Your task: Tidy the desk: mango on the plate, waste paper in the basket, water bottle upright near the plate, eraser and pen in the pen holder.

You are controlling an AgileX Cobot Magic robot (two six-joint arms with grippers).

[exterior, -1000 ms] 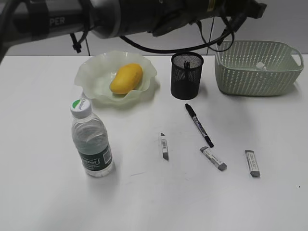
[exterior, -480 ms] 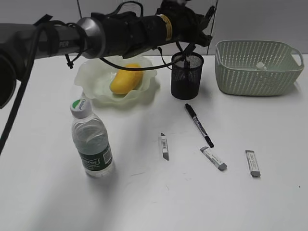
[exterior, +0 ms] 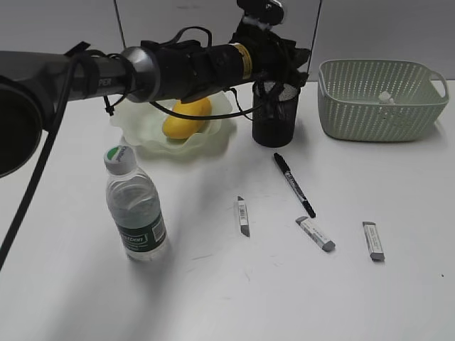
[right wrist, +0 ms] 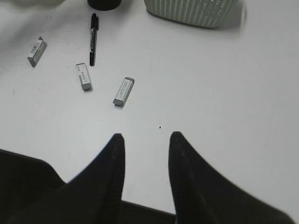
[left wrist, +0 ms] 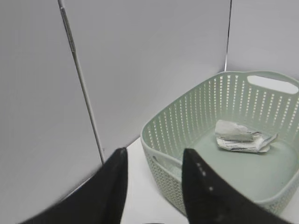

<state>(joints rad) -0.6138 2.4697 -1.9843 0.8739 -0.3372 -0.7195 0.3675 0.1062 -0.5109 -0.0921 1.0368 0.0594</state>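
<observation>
Little is legible. The left arm (exterior: 92, 67) carries pale letters ending in "ER" on its dark sleeve. The water bottle (exterior: 135, 206) has white lettering on its dark green label and print on its cap, both too small to read. The pen (exterior: 293, 184) and the erasers (exterior: 243, 216) bear printed markings, likewise unreadable.

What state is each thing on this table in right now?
mango: lying on the plate
water bottle: upright, capped
waste paper: inside the basket
pen: lying on the desk
three erasers: lying on the desk
left gripper: open, empty
right gripper: open, empty
</observation>
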